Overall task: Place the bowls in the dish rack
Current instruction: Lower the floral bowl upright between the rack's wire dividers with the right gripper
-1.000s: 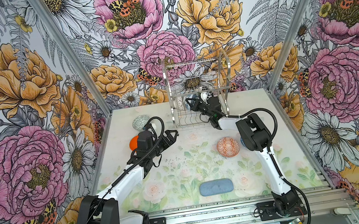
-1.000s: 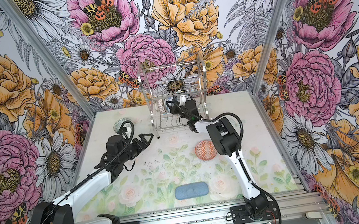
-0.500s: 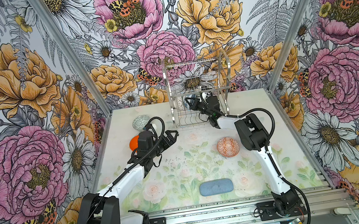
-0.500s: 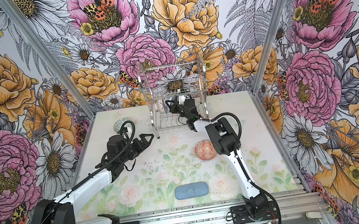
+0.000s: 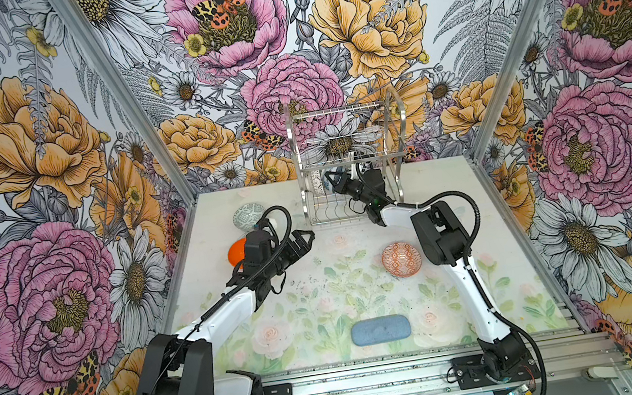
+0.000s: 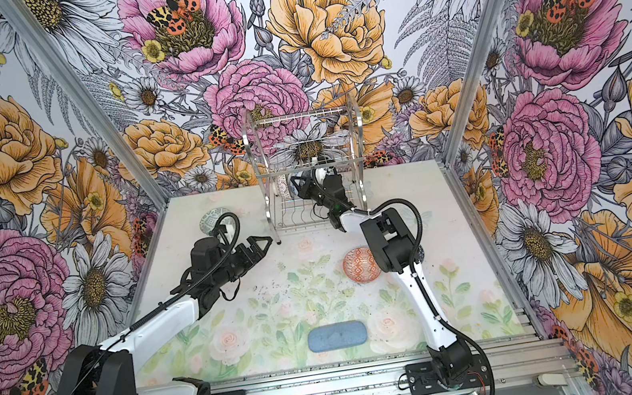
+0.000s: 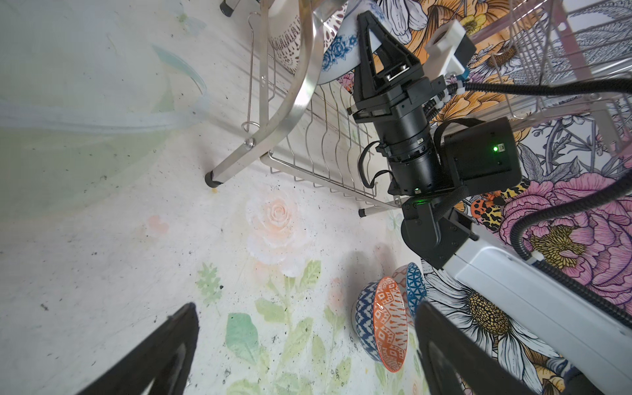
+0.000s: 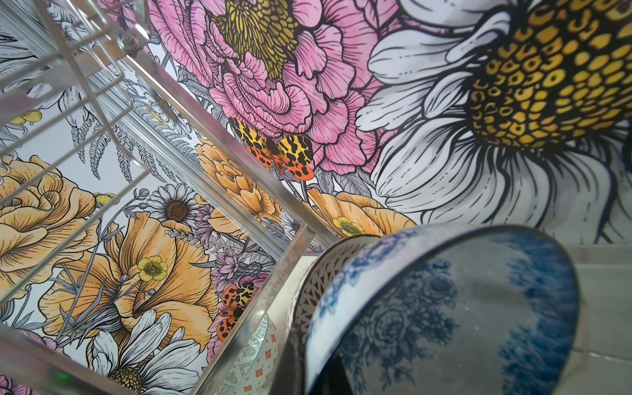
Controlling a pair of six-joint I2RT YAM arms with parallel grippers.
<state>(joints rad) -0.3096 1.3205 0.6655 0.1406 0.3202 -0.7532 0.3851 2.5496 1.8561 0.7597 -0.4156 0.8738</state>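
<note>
Compared with a second ago, almost nothing has shifted. The right gripper (image 5: 333, 180) stays inside the lower tier of the dish rack (image 5: 292, 147), its fingers pinched nearly closed on the rim of the blue floral bowl (image 7: 337, 54). That bowl stands on edge against the black-and-white lattice bowl (image 7: 287, 44), which is already in the rack. The left gripper (image 5: 306, 242) still hovers just in front of the rack's left leg, fingers spread fully and holding nothing. Judgement: the second bowl is being seated and not yet let go; release looks due. Four bowls remain on the table: grey-green bowl (image 5: 248, 215) and orange bowl (image 5: 236, 251) left of the rack, orange-white bowl (image 5: 400, 259) and dark-blue triangle bowl (image 7: 415, 287) in front.
</note>
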